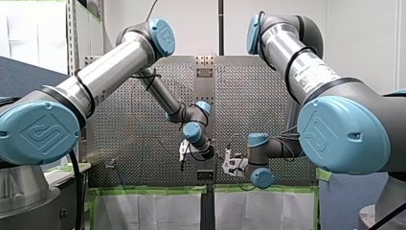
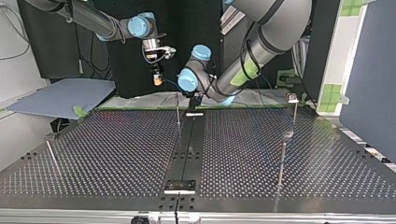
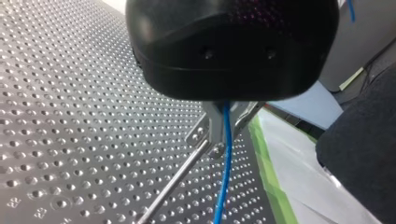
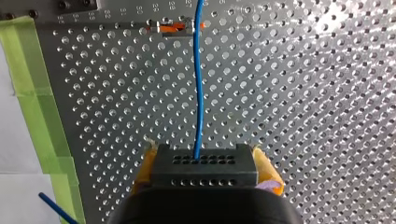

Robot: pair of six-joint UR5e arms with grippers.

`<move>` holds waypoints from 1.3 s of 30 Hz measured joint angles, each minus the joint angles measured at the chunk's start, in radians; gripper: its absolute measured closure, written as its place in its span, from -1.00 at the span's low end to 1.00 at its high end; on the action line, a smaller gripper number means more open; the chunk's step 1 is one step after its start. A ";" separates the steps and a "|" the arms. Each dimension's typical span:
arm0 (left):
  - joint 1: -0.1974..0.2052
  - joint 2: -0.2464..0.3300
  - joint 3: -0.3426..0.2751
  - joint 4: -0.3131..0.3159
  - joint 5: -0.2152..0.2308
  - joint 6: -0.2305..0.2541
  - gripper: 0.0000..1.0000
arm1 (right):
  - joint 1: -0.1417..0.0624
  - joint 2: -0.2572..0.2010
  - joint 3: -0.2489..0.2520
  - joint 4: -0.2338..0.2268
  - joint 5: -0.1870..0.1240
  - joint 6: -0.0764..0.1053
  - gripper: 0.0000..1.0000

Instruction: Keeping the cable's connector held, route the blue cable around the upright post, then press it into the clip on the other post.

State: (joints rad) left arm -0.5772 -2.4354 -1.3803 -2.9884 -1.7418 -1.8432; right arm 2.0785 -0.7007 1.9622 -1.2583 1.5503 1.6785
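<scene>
1. A perforated table [image 2: 116, 149] is recorded beneath both claws; green tape [image 4: 35, 84] is noted along its edge, to one side of the right gripper.
2. My left arm [image 1: 110, 67] and my right arm [image 1: 306, 72] are seen reaching in over the far part of the table, with their claws brought near each other.
3. The right gripper [image 4: 204, 156] is observed closed, and the connector [image 4: 204, 170], a black block with rows of small holes, is clamped between its yellow pads [image 4: 264, 165].
4. The left gripper [image 3: 228, 109] is largely masked by its own black body. How far it is open, and whether the cable is held in it, cannot be told.
5. A metal post [image 3: 173, 182] is seen slanting away below the left gripper, its head just under the claw.
6. The blue cable [image 4: 198, 93] is seen leaving the connector and running straight ahead of the right gripper. In the left wrist view it emerges from under the left gripper and hangs beside the post's head.
7. An orange-lined clip [image 4: 173, 28] is noted well ahead of the right gripper. Its end is crossed by the cable, but seating cannot be confirmed.
</scene>
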 joint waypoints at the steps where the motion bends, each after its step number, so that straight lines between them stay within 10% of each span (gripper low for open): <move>1: -0.002 0.000 0.000 0.005 -0.006 -0.002 1.00 | -0.001 0.000 0.000 0.000 -0.001 0.000 1.00; 39: 0.014 -0.074 0.000 0.131 0.001 -0.044 1.00 | -0.074 0.069 -0.131 0.121 -0.038 -0.003 1.00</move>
State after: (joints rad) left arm -0.5635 -2.5093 -1.3804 -2.8578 -1.7411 -1.8873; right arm 2.0049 -0.6314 1.8316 -1.1370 1.5120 1.6753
